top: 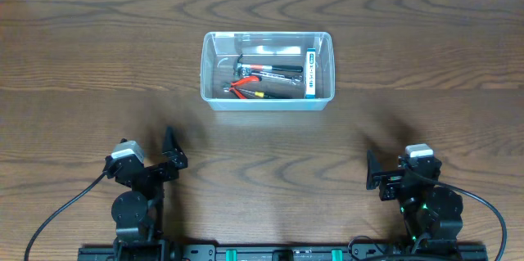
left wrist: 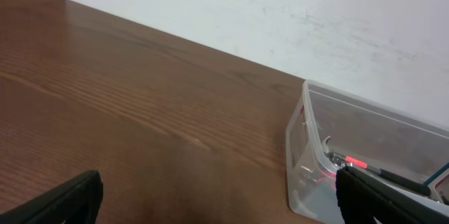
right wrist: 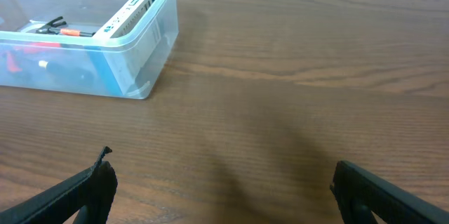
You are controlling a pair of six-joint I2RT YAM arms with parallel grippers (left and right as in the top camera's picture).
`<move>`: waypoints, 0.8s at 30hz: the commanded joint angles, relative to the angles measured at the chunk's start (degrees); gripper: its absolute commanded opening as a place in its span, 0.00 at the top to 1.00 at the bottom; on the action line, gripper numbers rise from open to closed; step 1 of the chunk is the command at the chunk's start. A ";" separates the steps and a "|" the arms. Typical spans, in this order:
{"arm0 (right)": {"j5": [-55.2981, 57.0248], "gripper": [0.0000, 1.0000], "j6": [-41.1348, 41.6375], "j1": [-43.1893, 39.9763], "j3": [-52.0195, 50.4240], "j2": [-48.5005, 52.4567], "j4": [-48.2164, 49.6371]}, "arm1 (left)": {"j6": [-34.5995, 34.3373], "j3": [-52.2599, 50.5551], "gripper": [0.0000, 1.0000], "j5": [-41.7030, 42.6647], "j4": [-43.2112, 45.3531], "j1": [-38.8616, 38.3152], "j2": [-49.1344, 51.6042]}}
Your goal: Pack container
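The clear plastic rectangular container with rounded corners and a thick rim (top: 266,104) sits on the dark wood-grain tabletop (top: 82,65), far from the robot and roughly midway between its two arms. Its long axis runs side to side, parallel to the near edge where both arms are mounted.

From the left gripper (top: 172,153) the container lies ahead and to the right. The left wrist camera catches only its near corner at the right edge of the frame. From the right gripper (top: 372,177) it lies ahead and to the left, filling the upper left corner of the right wrist view. Neither arm is clearly the nearer; both are well apart from it.

Both grippers are released, their black fingers spread wide over bare wood and grasping nothing.

Inside the container a slim blue-and-white box (top: 310,73) stands along the right-hand wall, with red-handled pliers (top: 241,89) and other dark hand tools lying beside it on the floor of the bin.

No loose item shows outside the container in any view, so the packing appears largely done. Any further reach would have to travel forward and inward towards the centre.
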 commanded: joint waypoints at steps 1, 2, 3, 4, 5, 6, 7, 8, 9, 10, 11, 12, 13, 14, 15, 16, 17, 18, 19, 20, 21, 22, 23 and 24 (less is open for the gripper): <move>-0.26 0.01 -0.22 0.74 -0.33 -0.39 -0.02 | -0.11 -1.92 0.02 -0.26 -0.85 -0.20 0.22; -0.26 0.01 -0.22 0.74 -0.33 -0.39 -0.02 | -0.11 -1.92 0.02 -0.26 -0.85 -0.20 0.22; -0.26 0.01 -0.22 0.74 -0.33 -0.39 -0.02 | -0.11 -1.92 0.02 -0.26 -0.85 -0.20 0.22; -0.26 0.01 -0.22 0.74 -0.33 -0.39 0.00 | -0.11 -1.92 0.02 -0.26 -0.85 -0.20 0.22; -0.26 0.01 -0.22 0.74 -0.33 -0.39 -0.02 | -0.11 -1.92 0.02 -0.26 -0.85 -0.20 0.22; -0.26 0.01 -0.22 0.74 -0.33 -0.39 0.00 | -0.11 -1.92 0.02 -0.26 -0.85 -0.20 0.22; -0.26 0.01 -0.22 0.74 -0.33 -0.39 -0.02 | -0.11 -1.92 0.02 -0.26 -0.85 -0.20 0.22; -0.26 0.01 -0.22 0.74 -0.33 -0.39 -0.02 | -0.11 -1.92 0.01 -0.26 -0.85 -0.20 0.22; -0.26 0.01 -0.22 0.74 -0.33 -0.39 0.00 | -0.11 -1.92 0.02 -0.26 -0.85 -0.20 0.22; -0.26 0.01 -0.22 0.74 -0.33 -0.39 -0.02 | -0.11 -1.92 0.02 -0.26 -0.85 -0.20 0.22; -0.26 0.01 -0.22 0.74 -0.33 -0.39 0.00 | -0.11 -1.92 0.02 -0.26 -0.85 -0.20 0.22; -0.26 0.01 -0.22 0.74 -0.33 -0.39 -0.02 | -0.11 -1.92 0.02 -0.26 -0.85 -0.20 0.22; -0.26 0.01 -0.22 0.74 -0.33 -0.39 -0.02 | -0.11 -1.92 0.02 -0.26 -0.85 -0.20 0.22; -0.26 0.01 -0.22 0.74 -0.33 -0.39 0.00 | -0.11 -1.92 0.02 -0.26 -0.85 -0.20 0.22; -0.26 0.01 -0.22 0.74 -0.33 -0.39 0.00 | -0.11 -1.92 0.02 -0.26 -0.85 -0.20 0.22; -0.26 0.01 -0.22 0.74 -0.33 -0.39 -0.02 | -0.11 -1.92 0.02 -0.26 -0.87 -0.20 0.22; -0.26 0.01 -0.22 0.74 -0.33 -0.39 -0.02 | -0.11 -1.92 0.02 -0.26 -0.85 -0.20 0.22; -0.26 0.01 -0.22 0.74 -0.33 -0.39 0.00 | -0.11 -1.92 0.02 -0.26 -0.85 -0.20 0.22; -0.26 0.01 -0.22 0.74 -0.33 -0.39 0.00 | -0.11 -1.92 0.02 -0.26 -0.85 -0.20 0.22; -0.26 0.01 -0.22 0.74 -0.33 -0.39 -0.02 | -0.11 -1.92 0.02 -0.26 -0.85 -0.20 0.22; -0.26 0.01 -0.22 0.74 -0.33 -0.39 0.00 | -0.11 -1.92 0.02 -0.26 -0.85 -0.20 0.22; -0.26 0.01 -0.22 0.74 -0.33 -0.39 -0.02 | -0.11 -1.92 0.02 -0.26 -0.85 -0.20 0.22; -0.26 0.01 -0.22 0.74 -0.33 -0.39 0.00 | -0.11 -1.92 0.02 -0.26 -0.85 -0.20 0.22; -0.26 0.01 -0.22 0.74 -0.33 -0.39 -0.02 | -0.11 -1.92 0.02 -0.26 -0.85 -0.20 0.22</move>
